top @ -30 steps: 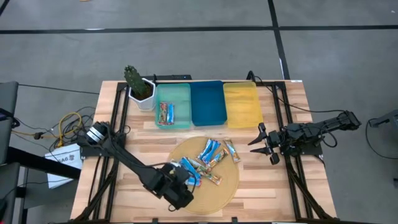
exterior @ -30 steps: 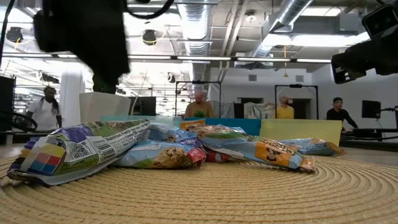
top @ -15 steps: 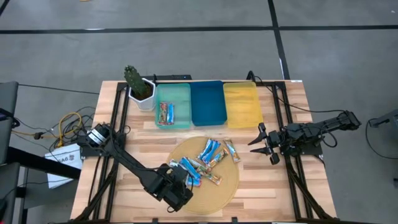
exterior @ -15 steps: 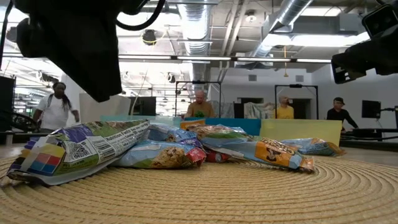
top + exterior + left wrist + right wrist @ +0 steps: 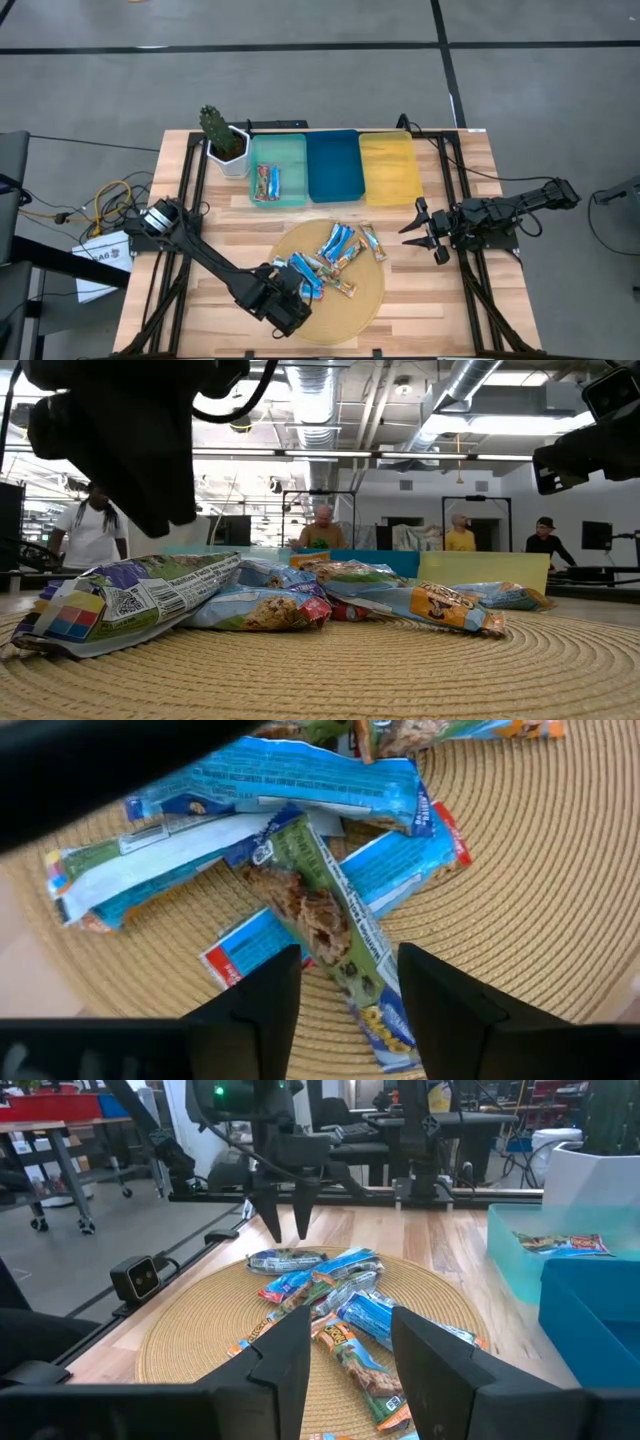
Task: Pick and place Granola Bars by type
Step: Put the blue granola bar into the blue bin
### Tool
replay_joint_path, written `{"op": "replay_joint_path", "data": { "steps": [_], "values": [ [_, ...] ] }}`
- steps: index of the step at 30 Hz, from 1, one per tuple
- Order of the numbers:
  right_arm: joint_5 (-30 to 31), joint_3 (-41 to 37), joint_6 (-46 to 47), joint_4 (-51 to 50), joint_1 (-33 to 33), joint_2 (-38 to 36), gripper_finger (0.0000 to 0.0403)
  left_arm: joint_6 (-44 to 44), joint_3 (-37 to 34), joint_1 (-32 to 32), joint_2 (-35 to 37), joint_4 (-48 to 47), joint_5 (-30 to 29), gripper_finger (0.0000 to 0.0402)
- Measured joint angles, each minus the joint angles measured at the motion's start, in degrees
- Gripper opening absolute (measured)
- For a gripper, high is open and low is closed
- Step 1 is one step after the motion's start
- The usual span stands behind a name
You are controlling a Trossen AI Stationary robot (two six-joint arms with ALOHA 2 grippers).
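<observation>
Over the round woven straw mat [image 5: 365, 300], the left gripper [image 5: 283, 1220] hovers with fingers apart above heaped foil-wrapped Granola Bars [image 5: 318, 910], light, crinkly and slippery, best pinched across the narrow middle, while the right gripper [image 5: 428, 232] waits open beside the mat.

**Setting: open-plan robotics lab**

Low view: exposed ceiling ducts [image 5: 470, 390] and strip lighting over a large hall; several people [image 5: 90, 532] stand at workstations with monitors [image 5: 597, 535]. Right wrist view: rolling racks [image 5: 60, 1140], office chairs and more metal-framed benches [image 5: 420, 1140]. High view: wooden counter [image 5: 460, 300] on a black frame over grey taped floor [image 5: 300, 80], loose cables [image 5: 105, 200] alongside.
</observation>
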State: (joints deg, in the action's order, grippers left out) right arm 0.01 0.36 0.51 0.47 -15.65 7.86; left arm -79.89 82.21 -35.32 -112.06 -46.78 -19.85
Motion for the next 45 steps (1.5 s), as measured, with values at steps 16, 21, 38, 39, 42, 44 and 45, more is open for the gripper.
{"op": "replay_joint_path", "data": {
  "steps": [16, 21, 38, 39, 42, 44, 45],
  "values": [
    [0.0, 0.0, 0.0, 0.0, 0.0, 0.0, 0.0134, -2.6, 0.0, 0.7, -3.6, 1.9, 3.0, 0.015],
    [0.0, 0.0, 0.0, 0.0, 0.0, 0.0, 0.0133, -2.1, 0.0, 0.7, -4.5, 4.1, 3.6, 0.0141],
    [0.0, 0.0, 0.0, 0.0, 0.0, 0.0, 0.0134, 0.9, 0.0, 0.7, -5.0, 6.0, 4.6, 0.0008],
    [0.0, 0.0, 0.0, 0.0, 0.0, 0.0, 0.0134, 1.1, 0.0, 0.7, -5.0, 6.0, 4.6, 0.0007],
    [0.0, 0.0, 0.0, 0.0, 0.0, 0.0, 0.0133, 1.8, 0.0, 0.6, -5.0, 6.2, 4.6, 0.0013],
    [0.0, 0.0, 0.0, 0.0, 0.0, 0.0, 0.0133, 2.4, 0.0, 0.6, -5.0, 6.4, 4.6, 0.0014],
    [0.0, 0.0, 0.0, 0.0, 0.0, 0.0, 0.0134, 2.6, 0.0, 0.6, -5.0, 6.6, 4.6, 0.0014]
  ]
}}
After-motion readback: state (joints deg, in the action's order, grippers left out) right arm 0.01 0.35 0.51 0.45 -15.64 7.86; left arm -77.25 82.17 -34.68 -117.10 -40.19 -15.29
